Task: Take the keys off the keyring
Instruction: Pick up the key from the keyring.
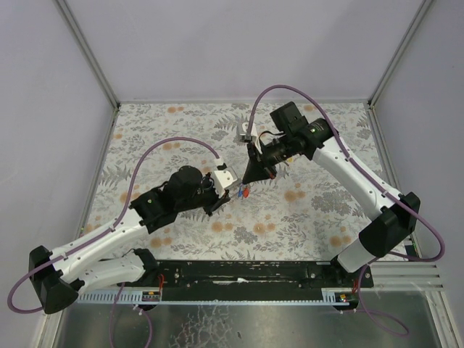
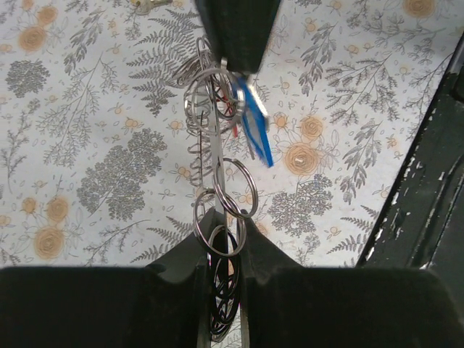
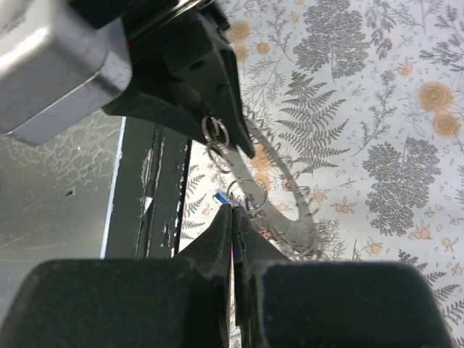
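Observation:
The keyring (image 2: 215, 156) hangs edge-on between both grippers, above the floral cloth, with several small wire split rings on it. My left gripper (image 2: 223, 243) is shut on its near end. In the right wrist view the keyring (image 3: 284, 210) is a flat grey loop running from the left gripper's fingers (image 3: 210, 94). My right gripper (image 3: 233, 212) is shut on a blue-headed key (image 3: 222, 194). The same blue key (image 2: 255, 127) shows in the left wrist view with a red key (image 2: 236, 101) beside it. In the top view both grippers, left (image 1: 222, 197) and right (image 1: 251, 178), meet mid-table.
A small yellow key (image 2: 148, 6) lies on the floral cloth (image 1: 312, 210) beyond the grippers. A black rail (image 1: 246, 272) runs along the near table edge, and the white walls close the sides and back.

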